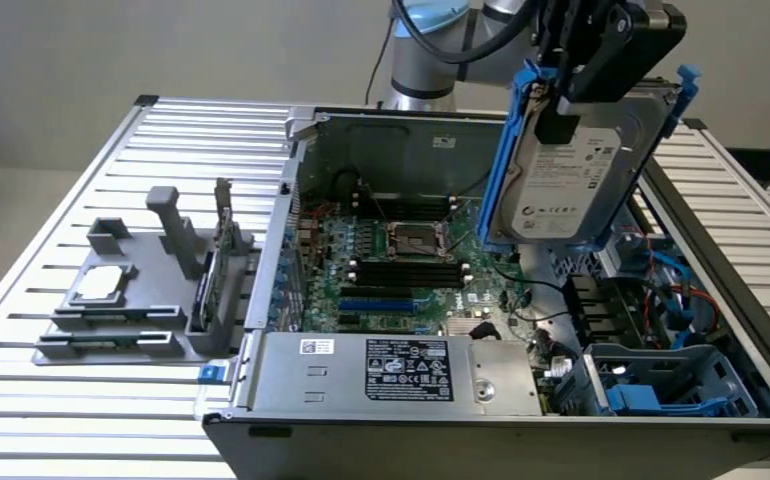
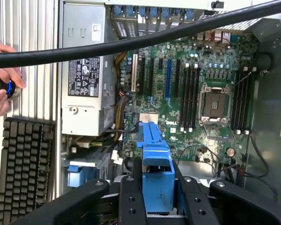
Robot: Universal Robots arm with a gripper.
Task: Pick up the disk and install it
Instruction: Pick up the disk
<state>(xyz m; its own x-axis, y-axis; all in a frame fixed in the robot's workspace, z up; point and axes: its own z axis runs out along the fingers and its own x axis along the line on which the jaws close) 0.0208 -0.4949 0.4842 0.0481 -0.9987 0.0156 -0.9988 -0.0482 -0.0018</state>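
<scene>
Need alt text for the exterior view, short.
Jaws of the robot arm hold the disk on edge, label facing the camera, above an open computer case with its motherboard exposed. The case sits on a slatted metal table, with a grey fixture at the exterior view's left.

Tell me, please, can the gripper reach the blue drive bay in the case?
Probably yes: the gripper holds the disk above the open case, and the blue drive bay lies uncovered from above.

Silver-grey arm (image 1: 419, 80) with blue-ringed joint (image 1: 435, 12), thick black cable (image 2: 131, 43), matte black tool (image 2: 158, 187) with screw-studded fingers (image 2: 131, 201).
</scene>
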